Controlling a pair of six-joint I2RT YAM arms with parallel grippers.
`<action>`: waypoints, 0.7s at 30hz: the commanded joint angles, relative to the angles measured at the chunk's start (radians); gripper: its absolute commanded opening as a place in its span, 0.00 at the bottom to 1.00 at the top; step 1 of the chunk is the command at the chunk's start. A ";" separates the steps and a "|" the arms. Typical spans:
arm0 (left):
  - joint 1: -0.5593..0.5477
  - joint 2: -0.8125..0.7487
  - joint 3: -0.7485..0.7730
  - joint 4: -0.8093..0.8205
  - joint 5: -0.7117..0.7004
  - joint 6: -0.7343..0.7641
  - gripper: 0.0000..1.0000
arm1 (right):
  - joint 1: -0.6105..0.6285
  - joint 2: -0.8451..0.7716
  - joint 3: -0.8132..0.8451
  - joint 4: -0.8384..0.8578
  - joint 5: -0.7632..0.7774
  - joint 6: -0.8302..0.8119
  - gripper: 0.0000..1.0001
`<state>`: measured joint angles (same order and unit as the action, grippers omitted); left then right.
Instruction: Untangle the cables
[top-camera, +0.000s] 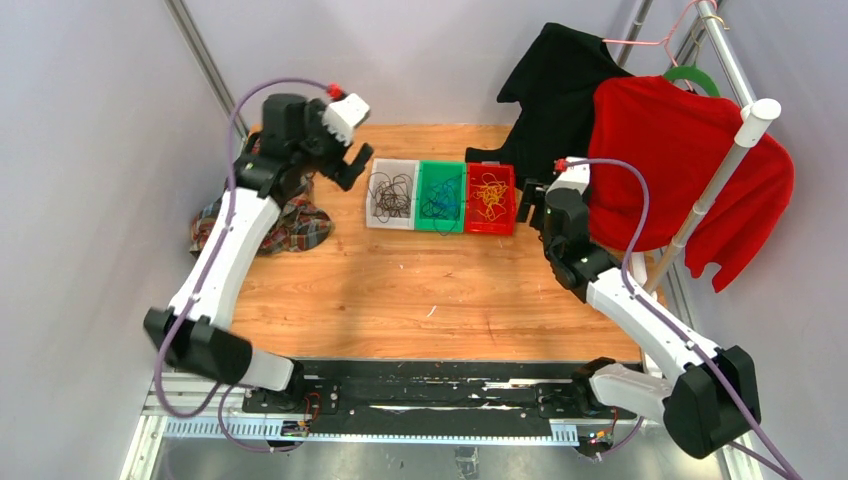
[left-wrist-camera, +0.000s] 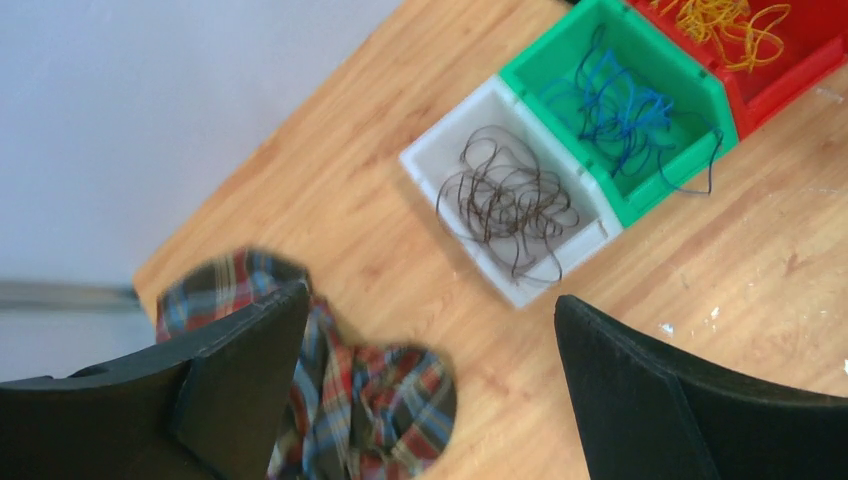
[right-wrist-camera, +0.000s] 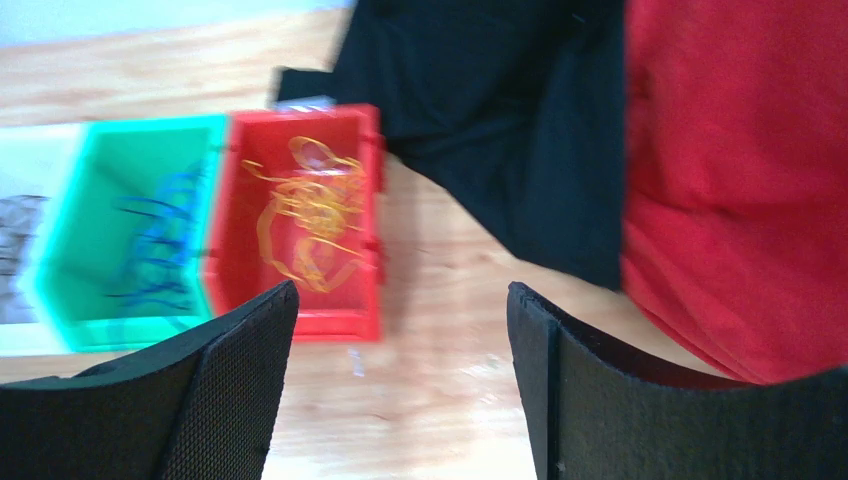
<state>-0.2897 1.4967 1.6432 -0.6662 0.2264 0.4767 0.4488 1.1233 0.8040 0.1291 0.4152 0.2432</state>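
Note:
The cables lie sorted in three bins at the back of the table. Dark brown cables (top-camera: 392, 195) (left-wrist-camera: 510, 200) are in a white bin (top-camera: 372, 200). Blue cables (top-camera: 440, 200) (left-wrist-camera: 620, 110) (right-wrist-camera: 160, 240) are in a green bin (top-camera: 441, 166), with one strand hanging over its wall. Yellow-orange cables (top-camera: 490, 195) (right-wrist-camera: 310, 210) are in a red bin (top-camera: 491, 229). My left gripper (top-camera: 350, 168) (left-wrist-camera: 430, 300) is open and empty, raised just left of the white bin. My right gripper (top-camera: 530, 200) (right-wrist-camera: 400, 290) is open and empty, just right of the red bin.
A plaid cloth (top-camera: 290, 225) (left-wrist-camera: 370, 400) lies at the table's back left, below my left gripper. A black garment (top-camera: 555, 90) (right-wrist-camera: 500, 120) and a red sweater (top-camera: 680, 160) (right-wrist-camera: 740, 180) hang from a rack (top-camera: 720, 170) at the back right, close to my right arm.

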 joint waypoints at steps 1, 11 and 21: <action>0.111 -0.161 -0.273 0.056 0.056 -0.120 0.98 | -0.016 0.002 -0.097 -0.078 0.303 -0.089 0.76; 0.268 -0.471 -1.151 0.892 -0.009 -0.209 0.98 | -0.106 -0.173 -0.548 0.535 0.463 -0.235 0.76; 0.268 -0.229 -1.285 1.320 -0.059 -0.331 0.98 | -0.309 -0.076 -0.650 0.673 0.349 -0.172 0.76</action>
<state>-0.0273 1.2152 0.3260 0.4210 0.2100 0.2153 0.2035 0.9947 0.1745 0.6838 0.8207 0.0475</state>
